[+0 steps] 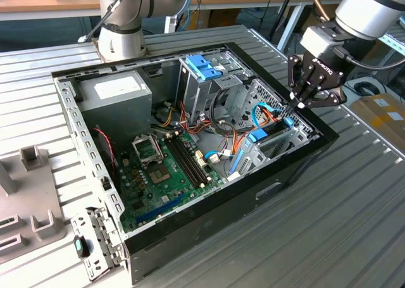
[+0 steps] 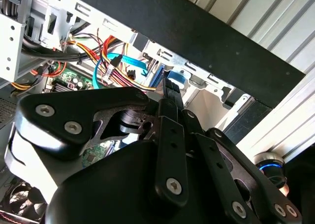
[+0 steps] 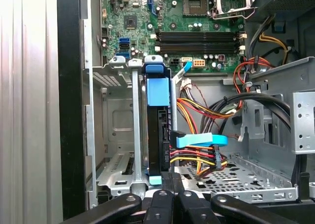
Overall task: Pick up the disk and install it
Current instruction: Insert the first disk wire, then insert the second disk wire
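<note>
Seating the disk (image 3: 158, 130) looks like the step in hand: it stands on edge in the drive bay (image 3: 115, 135) at the corner of the computer case (image 1: 266, 193), its blue carrier frame uppermost, directly ahead of the gripper (image 1: 301, 100). In the exterior view the fingertips are drawn together, clenched on nothing apparent, poised just over the disk's near end; whether they touch it I cannot tell. Any further push would call for travel straight along the bay rails. Room is tight: the case's black rim sits close on 1 side of the fingers, a bundle of cables (image 3: 202, 155) on the other.
</note>
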Tool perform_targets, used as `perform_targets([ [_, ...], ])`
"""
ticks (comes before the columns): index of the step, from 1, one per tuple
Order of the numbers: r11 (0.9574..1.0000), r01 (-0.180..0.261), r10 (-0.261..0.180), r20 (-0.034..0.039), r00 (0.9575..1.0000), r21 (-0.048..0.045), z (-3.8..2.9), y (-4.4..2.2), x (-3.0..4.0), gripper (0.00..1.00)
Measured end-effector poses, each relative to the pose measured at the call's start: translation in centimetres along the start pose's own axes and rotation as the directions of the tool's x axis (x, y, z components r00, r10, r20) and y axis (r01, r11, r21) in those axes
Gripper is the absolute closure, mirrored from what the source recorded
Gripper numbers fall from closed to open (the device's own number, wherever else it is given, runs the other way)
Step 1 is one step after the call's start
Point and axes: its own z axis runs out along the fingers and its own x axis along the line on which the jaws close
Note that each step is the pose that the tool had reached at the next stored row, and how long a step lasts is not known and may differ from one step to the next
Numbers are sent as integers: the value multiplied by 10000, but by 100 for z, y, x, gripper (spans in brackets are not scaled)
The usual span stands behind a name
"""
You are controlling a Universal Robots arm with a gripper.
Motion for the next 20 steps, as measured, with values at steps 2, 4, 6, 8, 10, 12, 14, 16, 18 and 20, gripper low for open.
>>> perform_targets([
  [2, 10000, 0, 0, 0, 10000, 0, 0, -1, 0, 90],
  [4, 10000, 0, 0, 0, 10000, 0, 0, -2, 0, 90],
  [6, 10000, 0, 0, 0, 10000, 0, 0, -3, 0, 90],
  [8, 10000, 0, 0, 0, 10000, 0, 1, 21, 0, 90],
  [10, 10000, 1, -1, 1, 10000, 0, 2, 34, -8, 90],
  [12, 10000, 2, -2, 0, 10000, 1, -15, 41, -28, 90],
  [14, 10000, 0, 0, -1, 10000, 3, -39, 46, -53, 90],
  [16, 10000, -1, 1, -3, 10000, 7, -67, 54, -76, 90],
  [18, 10000, 1, -1, -3, 10000, 15, -90, 68, -87, 90],
  [20, 10000, 2, -2, -3, 10000, 25, -111, 81, -91, 90],
])
